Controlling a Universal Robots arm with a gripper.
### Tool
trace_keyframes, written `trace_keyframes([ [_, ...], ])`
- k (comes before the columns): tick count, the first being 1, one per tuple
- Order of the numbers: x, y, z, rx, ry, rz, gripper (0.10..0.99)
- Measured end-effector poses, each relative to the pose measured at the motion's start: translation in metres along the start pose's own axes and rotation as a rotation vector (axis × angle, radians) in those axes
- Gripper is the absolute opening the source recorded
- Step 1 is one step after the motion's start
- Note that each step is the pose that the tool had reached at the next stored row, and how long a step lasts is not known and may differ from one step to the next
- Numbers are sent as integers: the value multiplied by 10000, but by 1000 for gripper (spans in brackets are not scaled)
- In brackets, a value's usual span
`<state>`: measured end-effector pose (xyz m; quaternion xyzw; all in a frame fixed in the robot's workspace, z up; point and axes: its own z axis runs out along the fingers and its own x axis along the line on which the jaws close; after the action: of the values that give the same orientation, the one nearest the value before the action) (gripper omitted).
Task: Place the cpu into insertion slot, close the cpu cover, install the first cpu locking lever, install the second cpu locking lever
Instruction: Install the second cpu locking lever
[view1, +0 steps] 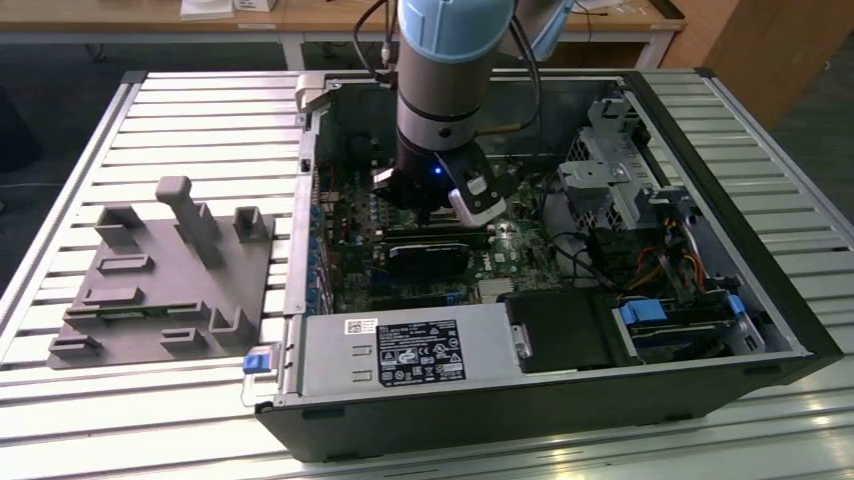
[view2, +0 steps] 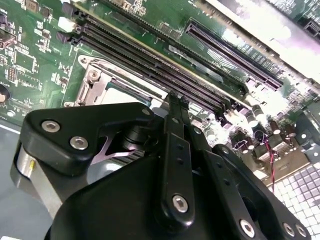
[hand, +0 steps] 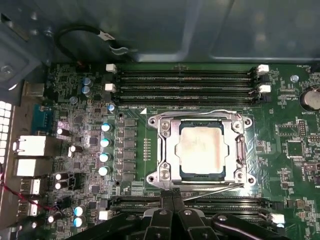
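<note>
On the exterior view's left we see a grey fixture block (view1: 160, 275) on the slatted surface (view1: 200, 120). To its right stands the open case (view1: 534, 400), with the arm (view1: 447, 90) reaching down over the motherboard (view1: 521, 260).

In the first wrist view the cpu (hand: 201, 151) sits in its socket, and the cover (hand: 167, 150) lies flat around it. One lever (hand: 200, 113) runs along the socket's far edge, another (hand: 215, 189) along the near edge. The tool (hand: 173, 196) hovers just beside the near lever, fingers narrow and together, holding nothing
</note>
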<state>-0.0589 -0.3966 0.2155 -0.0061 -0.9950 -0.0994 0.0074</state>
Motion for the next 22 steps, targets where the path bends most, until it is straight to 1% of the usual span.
trace_keyframes([
  [2, 14, -22, 0, -60, -2, 1, 106],
  [4, 36, -31, 6, -90, -12, -4, 106],
  [6, 41, -35, 26, -123, -14, -5, 106],
  [9, 44, -45, 56, -204, -11, -5, 106],
  [11, 48, -49, 67, -276, -13, -7, 106],
  [13, 50, -54, 72, -367, -12, -9, 106],
  [14, 59, -62, 73, -454, -13, -10, 106],
  [15, 65, -100, 69, -620, -12, -13, 106],
  [17, 71, -128, 64, -695, -12, -13, 106],
  [22, 82, -145, 71, -852, -11, -15, 106],
])
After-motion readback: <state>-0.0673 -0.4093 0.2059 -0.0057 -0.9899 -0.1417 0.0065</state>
